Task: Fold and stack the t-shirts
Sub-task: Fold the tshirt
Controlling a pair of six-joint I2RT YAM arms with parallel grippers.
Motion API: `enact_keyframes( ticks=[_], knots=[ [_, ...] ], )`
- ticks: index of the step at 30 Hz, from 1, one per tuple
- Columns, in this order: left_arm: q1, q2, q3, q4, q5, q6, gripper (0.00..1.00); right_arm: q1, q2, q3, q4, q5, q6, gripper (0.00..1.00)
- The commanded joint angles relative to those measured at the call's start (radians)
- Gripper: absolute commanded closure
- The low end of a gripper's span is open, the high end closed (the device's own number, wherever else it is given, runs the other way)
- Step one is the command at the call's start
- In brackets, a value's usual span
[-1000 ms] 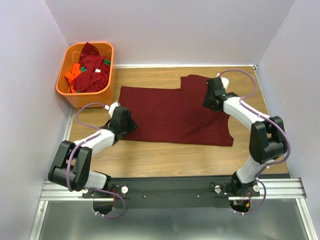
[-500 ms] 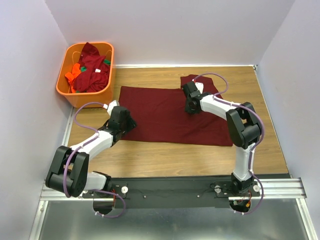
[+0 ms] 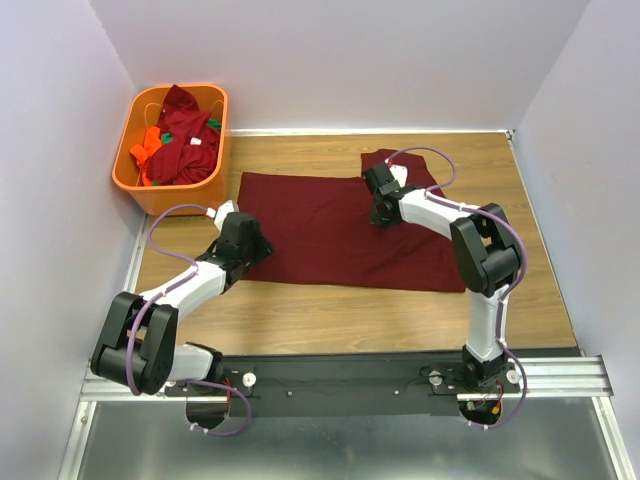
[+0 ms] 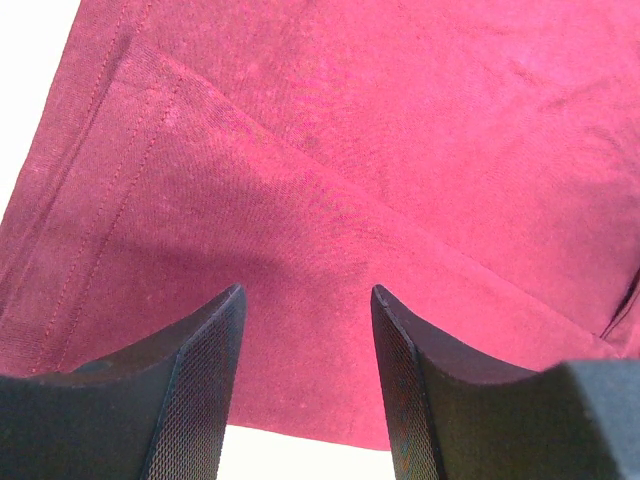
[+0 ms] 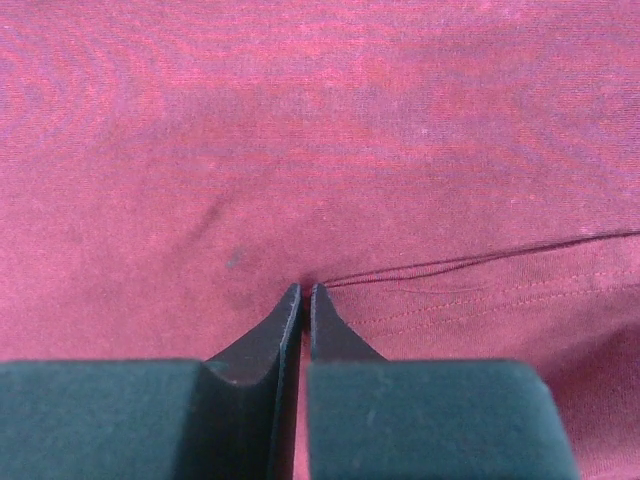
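A dark maroon t-shirt (image 3: 320,235) lies spread flat on the wooden table. My left gripper (image 3: 255,245) is open over the shirt's near left corner. In the left wrist view (image 4: 305,290) its jaws straddle the cloth (image 4: 350,150) just inside the hem edge. My right gripper (image 3: 380,208) is low on the shirt's upper middle, beside the sleeve. In the right wrist view (image 5: 305,287) the jaws are pressed together at a stitched hem edge of the cloth (image 5: 300,120), pinching it.
An orange plastic basket (image 3: 135,180) stands at the back left, holding more maroon, orange and green shirts (image 3: 180,135). Bare wood (image 3: 330,315) shows in front of the shirt and at the far right. Walls close in on both sides and at the back.
My right gripper has swung left from the shirt's right side to its upper middle, come down and shut its jaws. My left gripper has barely moved.
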Motion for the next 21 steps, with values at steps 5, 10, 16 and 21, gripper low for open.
enact_keyframes(
  ticks=[5,10,16,21],
  knots=[
    [-0.004,-0.029,-0.021,-0.005,-0.032,0.001,0.39,0.028,-0.067,0.024,-0.012,0.042,0.000,0.90],
    [-0.004,-0.022,-0.022,-0.005,-0.034,0.000,0.39,0.047,-0.072,0.038,-0.010,0.058,-0.003,0.90],
    [-0.004,-0.022,-0.021,-0.005,-0.037,0.001,0.39,0.074,-0.037,0.061,-0.007,0.062,-0.010,0.90],
    [-0.005,-0.018,-0.022,-0.005,-0.039,0.001,0.39,0.091,-0.017,0.072,0.008,0.077,-0.015,0.90]
  ],
)
